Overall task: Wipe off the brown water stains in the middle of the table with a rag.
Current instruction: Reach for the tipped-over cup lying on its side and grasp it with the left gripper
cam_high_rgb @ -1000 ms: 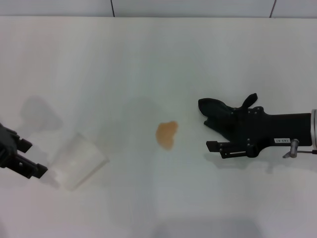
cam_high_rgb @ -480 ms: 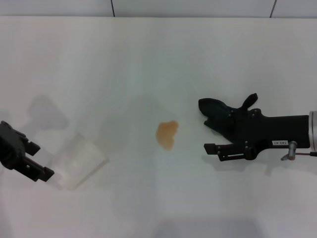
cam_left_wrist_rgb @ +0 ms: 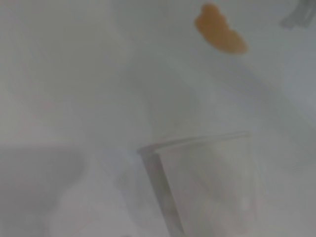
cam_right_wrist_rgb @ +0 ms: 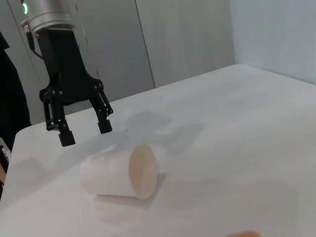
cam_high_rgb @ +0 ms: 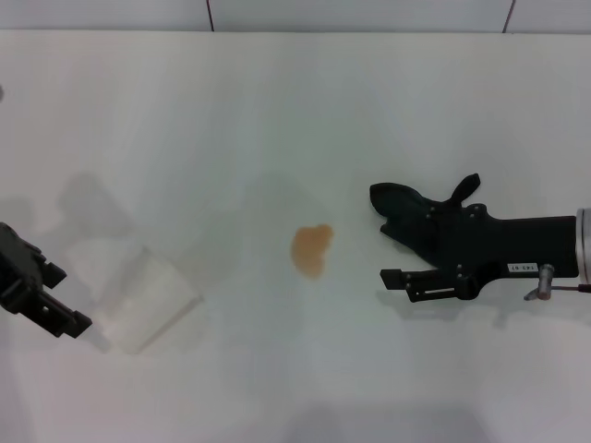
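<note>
The brown water stains [cam_high_rgb: 311, 250] form one small orange-brown blotch with a lobed outline on the white table [cam_high_rgb: 277, 111], a little apart in front of the right gripper [cam_high_rgb: 399, 242]. The black rag [cam_high_rgb: 406, 210] seems held between its jaws, one corner pointing up.

The setting appeared to be a robot test room or lab. A large plain white table [cam_high_rgb: 277, 111] filled the workspace, bounded by grey panelled walls [cam_right_wrist_rgb: 187, 39] beyond the left pincer [cam_right_wrist_rgb: 83, 129].
</note>
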Available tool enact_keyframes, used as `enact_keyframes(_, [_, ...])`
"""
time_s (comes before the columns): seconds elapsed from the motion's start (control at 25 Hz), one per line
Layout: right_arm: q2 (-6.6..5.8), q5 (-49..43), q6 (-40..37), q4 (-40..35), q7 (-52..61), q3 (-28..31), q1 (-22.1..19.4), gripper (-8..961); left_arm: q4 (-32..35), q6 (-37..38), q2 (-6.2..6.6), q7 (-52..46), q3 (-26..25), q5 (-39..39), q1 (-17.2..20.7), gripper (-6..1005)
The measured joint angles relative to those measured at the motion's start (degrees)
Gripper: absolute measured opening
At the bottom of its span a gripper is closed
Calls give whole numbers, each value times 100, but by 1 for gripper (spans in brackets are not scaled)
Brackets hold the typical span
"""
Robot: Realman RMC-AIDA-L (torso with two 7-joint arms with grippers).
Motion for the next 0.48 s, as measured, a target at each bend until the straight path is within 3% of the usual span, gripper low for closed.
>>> enact_keyframes(0.24, [0, 0, -10, 10, -1, -33, -17, 814, -159, -110, -17, 64, 12, 75, -108, 876])
enact_keyframes(0.48, [0, 3, -18, 10, -1, -43, -25, 813, -309, -316, -126, 142, 42, 102, -155, 875])
